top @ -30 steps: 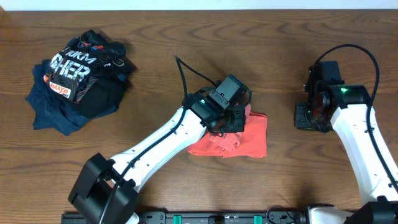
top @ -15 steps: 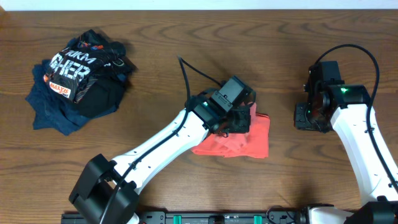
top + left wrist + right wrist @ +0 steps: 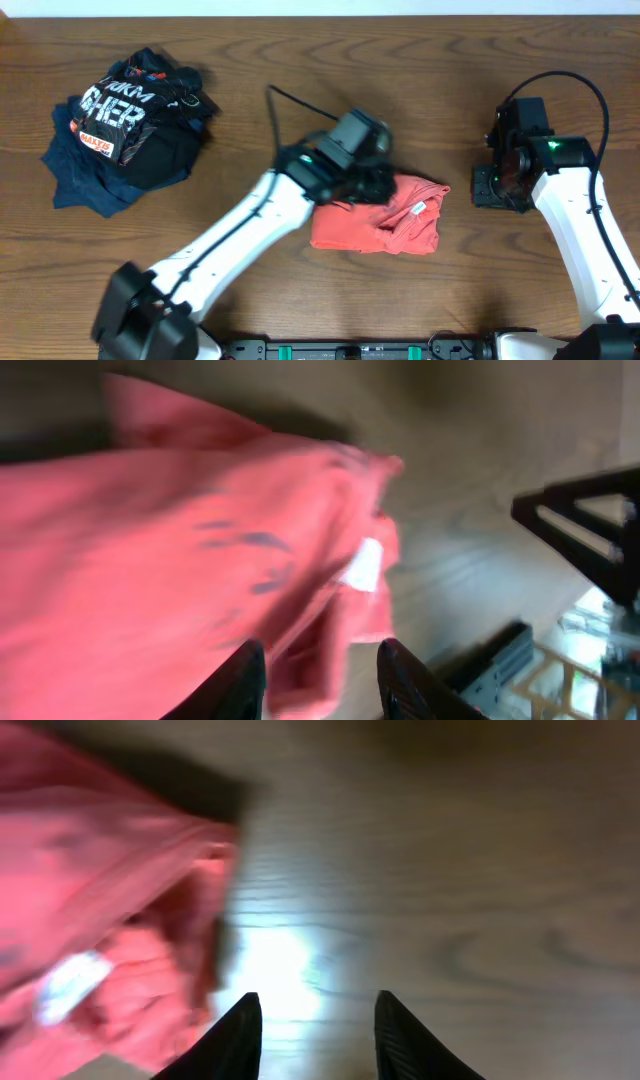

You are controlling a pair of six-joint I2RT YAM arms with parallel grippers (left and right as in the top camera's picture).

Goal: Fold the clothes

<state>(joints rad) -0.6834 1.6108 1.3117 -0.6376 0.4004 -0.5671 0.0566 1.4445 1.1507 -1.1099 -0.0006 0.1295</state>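
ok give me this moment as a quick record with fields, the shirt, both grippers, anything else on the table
shirt: coral-red T-shirt, folded into a compact bundle mid-table, white tag showing on top
left gripper: open, over the shirt's far left edge, contact unclear
right gripper: open, over bare wood just right of the shirt, apart from it
other clothes: black garment with white lettering heaped on a navy garment, far left corner
surface: brown wooden table
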